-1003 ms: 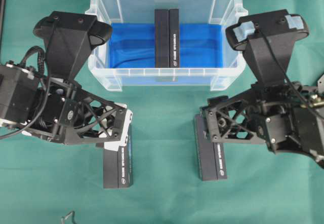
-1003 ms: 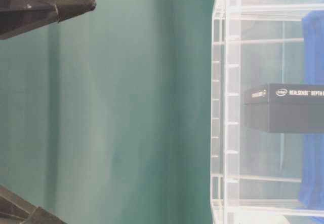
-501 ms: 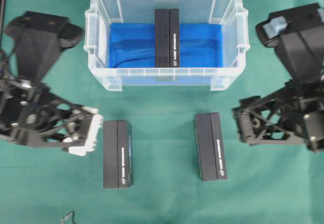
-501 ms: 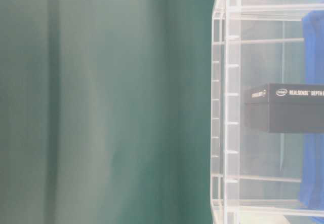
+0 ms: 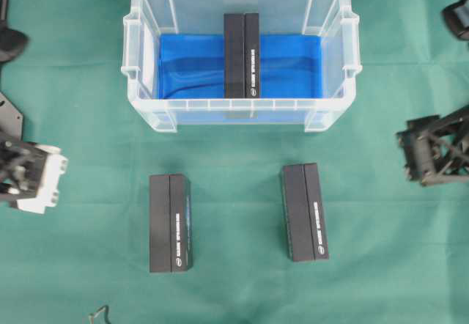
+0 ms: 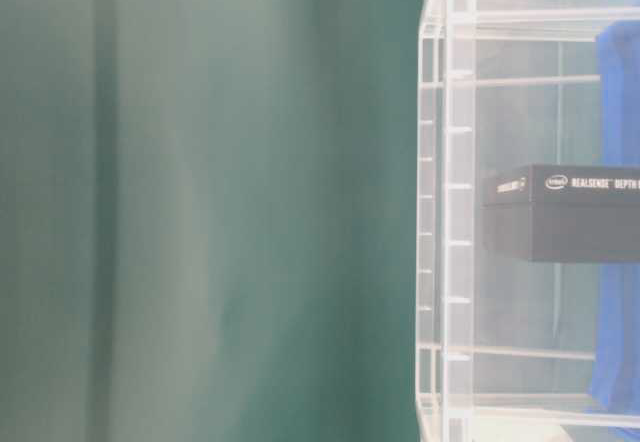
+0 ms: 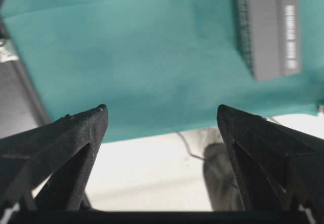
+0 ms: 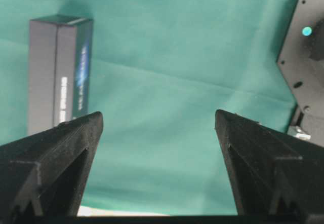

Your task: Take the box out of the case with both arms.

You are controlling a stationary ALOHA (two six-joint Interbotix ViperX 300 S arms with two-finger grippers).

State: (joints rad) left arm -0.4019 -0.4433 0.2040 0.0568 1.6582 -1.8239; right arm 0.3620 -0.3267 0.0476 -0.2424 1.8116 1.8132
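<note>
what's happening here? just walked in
Nothing is being handled right now. Two black boxes, one on the left and one on the right, lie on the green cloth in front of the clear case, apart from each other. A third box stands inside the case on the blue sheet. The left gripper and right gripper sit at the table's edges, both open and empty.

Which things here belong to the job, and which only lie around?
Job:
- clear plastic case
- black box inside it
- left gripper, open
- right gripper, open

Lying about:
- two black boxes on the green cloth
</note>
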